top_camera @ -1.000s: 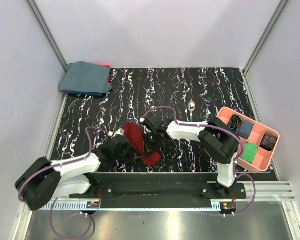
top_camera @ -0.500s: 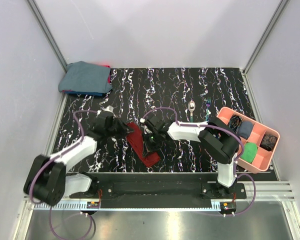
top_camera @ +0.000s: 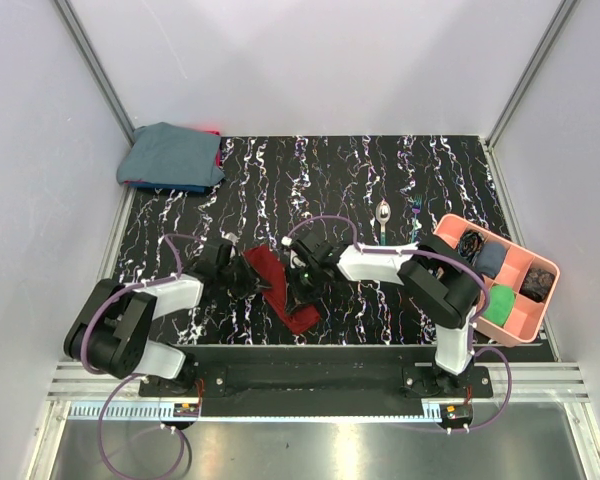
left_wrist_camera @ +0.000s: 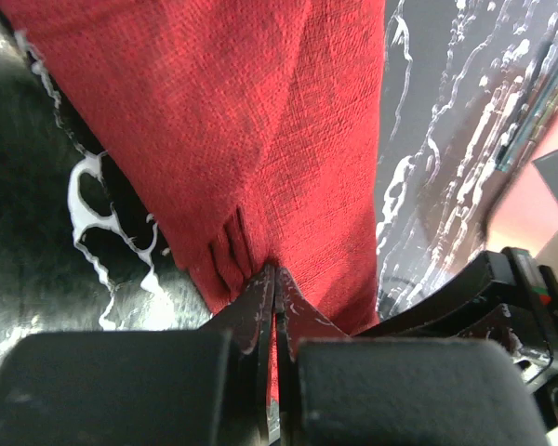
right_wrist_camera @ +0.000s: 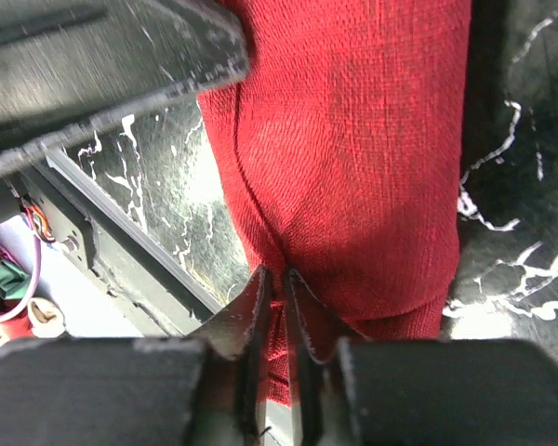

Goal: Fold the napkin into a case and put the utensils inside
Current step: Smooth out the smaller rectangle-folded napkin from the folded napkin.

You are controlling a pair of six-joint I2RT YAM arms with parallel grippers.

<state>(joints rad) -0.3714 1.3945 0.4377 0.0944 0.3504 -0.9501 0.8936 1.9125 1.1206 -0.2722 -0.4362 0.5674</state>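
Note:
The dark red napkin (top_camera: 288, 305) lies folded as a narrow slanted strip near the table's front middle. My left gripper (top_camera: 244, 272) is at its upper left end, shut on a pinched edge of the napkin (left_wrist_camera: 288, 139), with the left gripper (left_wrist_camera: 274, 271) jaws pressed together. My right gripper (top_camera: 298, 281) is on the strip's right side. In the right wrist view the right gripper (right_wrist_camera: 272, 275) jaws stand a sliver apart with a fold of the napkin (right_wrist_camera: 353, 167) between them. The spoon (top_camera: 382, 216) and a teal-handled utensil (top_camera: 416, 212) lie further back on the right.
A pink compartment tray (top_camera: 521, 324) holding cables and cloths sits at the right edge. A blue-grey cloth bundle (top_camera: 170, 156) lies at the back left corner. The metal rail (top_camera: 310, 375) runs along the table's front edge, close in front of the napkin's near end.
My left arm swung out from the front to the left, then came back low to the napkin's upper left end. The right arm barely moved. The napkin now lies as a narrower strip.

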